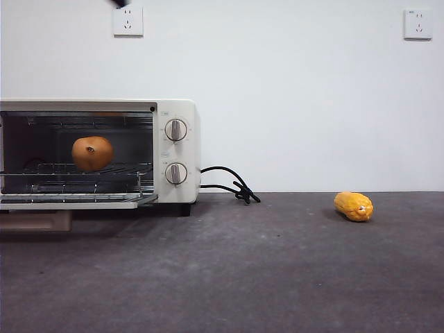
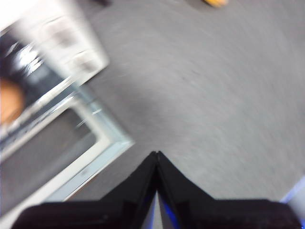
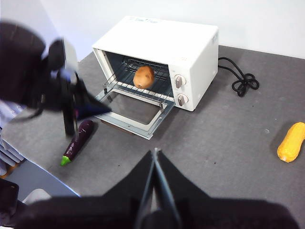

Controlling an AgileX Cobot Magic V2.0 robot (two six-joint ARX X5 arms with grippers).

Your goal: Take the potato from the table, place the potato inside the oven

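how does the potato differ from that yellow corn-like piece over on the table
The potato is round and orange-brown; the corn-like piece is oblong and yellow-orange. The potato sits on the rack inside the open oven; the corn-like piece lies on the table, well away from the oven. Neither is held.

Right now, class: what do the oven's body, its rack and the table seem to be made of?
The oven body looks like painted sheet metal: smooth cream-white, flat panels, soft sheen. Its rack, holding the potato, looks like bare metal wire: thin bright bars. The table top is matte, mottled dark grey, perhaps felt or a rubbery mat; the look leaves it open.
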